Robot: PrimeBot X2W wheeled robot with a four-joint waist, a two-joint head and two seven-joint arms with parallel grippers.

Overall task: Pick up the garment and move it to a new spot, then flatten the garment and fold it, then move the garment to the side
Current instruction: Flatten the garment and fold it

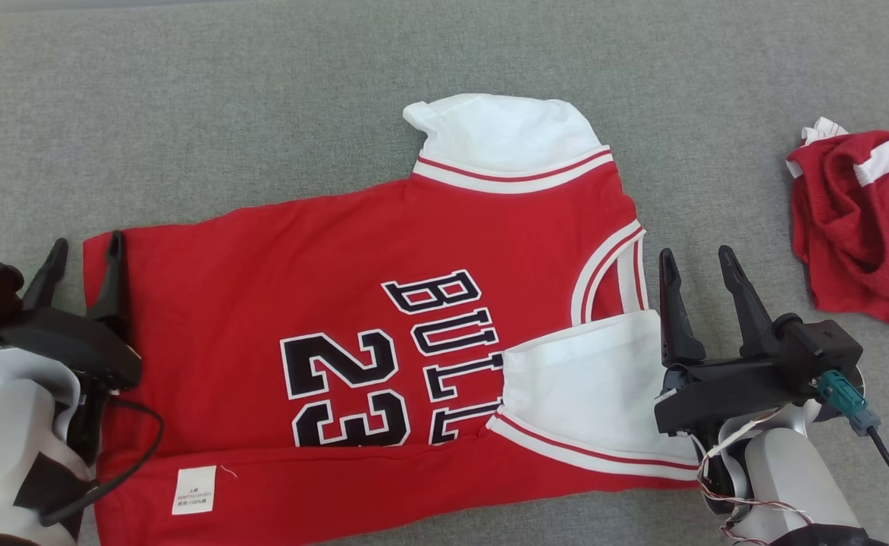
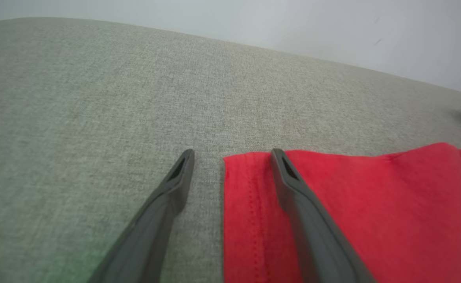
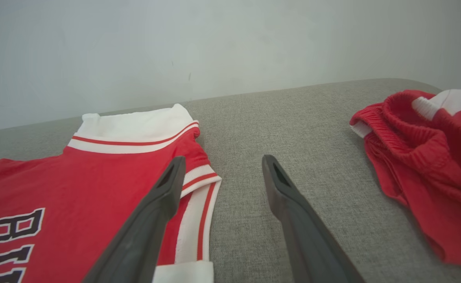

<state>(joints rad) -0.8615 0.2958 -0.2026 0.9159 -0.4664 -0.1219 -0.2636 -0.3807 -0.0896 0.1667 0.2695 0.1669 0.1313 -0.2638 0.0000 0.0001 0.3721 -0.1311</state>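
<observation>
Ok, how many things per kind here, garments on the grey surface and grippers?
Red jersey, laid flat: 1
Crumpled red and white garment: 1
Grippers, both open: 2 (left gripper, right gripper)
Total: 4

Jersey [image 1: 262,303] lettering [image 1: 444,349] partly covered by its folded white sleeve [image 1: 589,379]; label [image 1: 193,491] print too small to be read; shorts [image 1: 862,235] beside the jersey cropped

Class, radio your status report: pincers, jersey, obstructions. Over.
Left pincer open, straddling hem of red, white-trimmed fabric jersey. Right pincer open at its shoulder edge. Jersey flat, near side folded. Crumpled red shorts apart, right.
</observation>
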